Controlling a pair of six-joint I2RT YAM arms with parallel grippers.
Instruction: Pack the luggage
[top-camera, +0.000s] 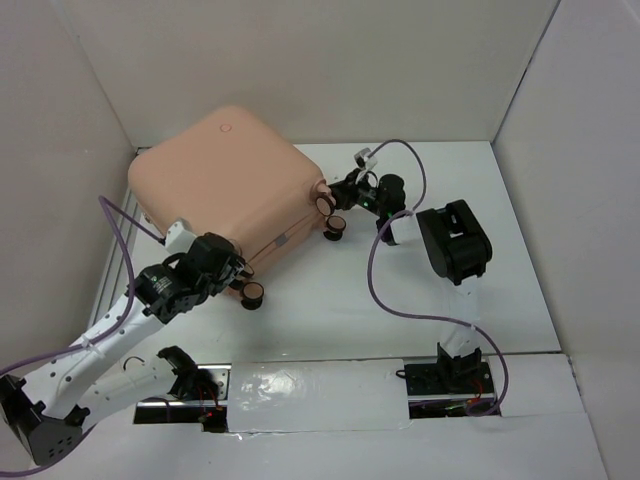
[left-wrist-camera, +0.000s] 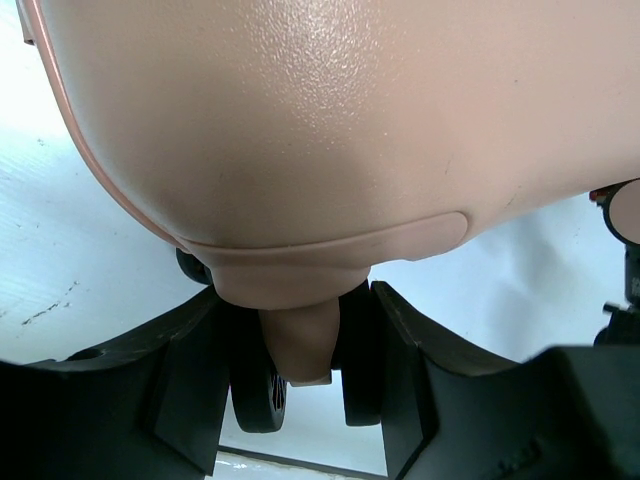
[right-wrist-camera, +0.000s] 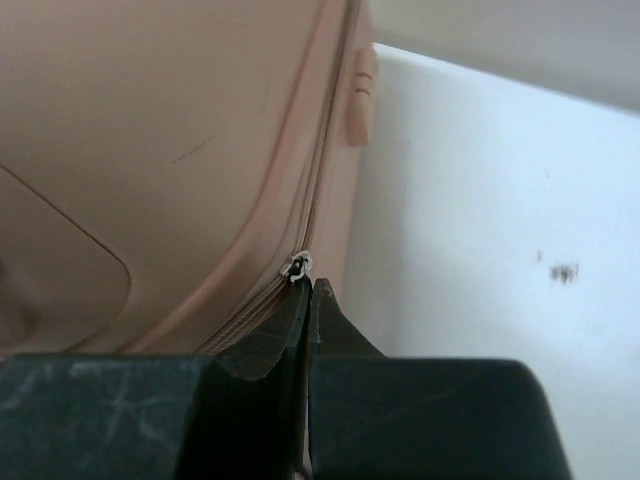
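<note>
From above, the luggage (top-camera: 225, 190) lies closed on the tabletop (top-camera: 400, 290), with the left tool (top-camera: 240, 272) at its near corner and the right tool (top-camera: 338, 197) at its wheeled side.

Left wrist: the jaws seem clamped on a caster (left-wrist-camera: 258, 395). If the wheel rolls, the luggage could twist.

Right wrist: the jaws are together at the zipper pull (right-wrist-camera: 298, 266). I cannot tell whether it is pinched, so it may slip free.
</note>
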